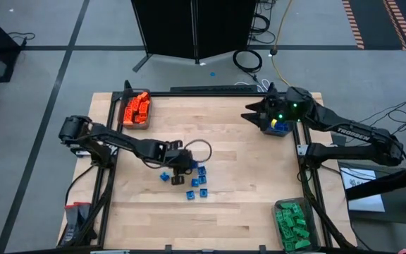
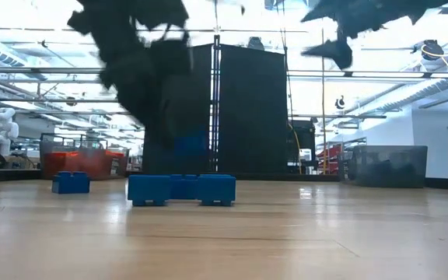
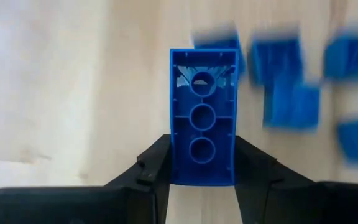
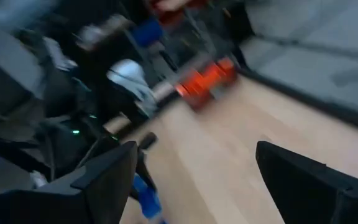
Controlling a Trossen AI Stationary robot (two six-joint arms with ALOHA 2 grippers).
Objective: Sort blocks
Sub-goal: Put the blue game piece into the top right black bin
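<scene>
My left gripper (image 1: 183, 164) stands over the middle of the table, shut on a blue block (image 3: 202, 118) whose hollow underside with three round tubes faces the wrist camera. Several loose blue blocks (image 1: 196, 182) lie flat on the wood just beside it; in the low view they form a row (image 2: 181, 189), with one more apart (image 2: 70, 183). My right gripper (image 4: 194, 180) is open with nothing between its fingers. It hangs high at the far right (image 1: 256, 113), above a bin holding blue blocks (image 1: 279, 128). My left gripper pinches the blue block's two long sides (image 3: 178, 163) between its two fingers (image 3: 156, 158), at the end nearest the wrist. The fingers slant steeply down from the table's left and lie along the block, which juts out past them. In the low view the block (image 2: 189, 144) hangs above the table.
A bin of orange blocks (image 1: 136, 109) stands at the far left corner and a bin of green blocks (image 1: 293, 224) at the near right corner. Black frame rails (image 1: 108, 176) run along the table's sides. Bare wood lies toward the near edge (image 1: 189, 226).
</scene>
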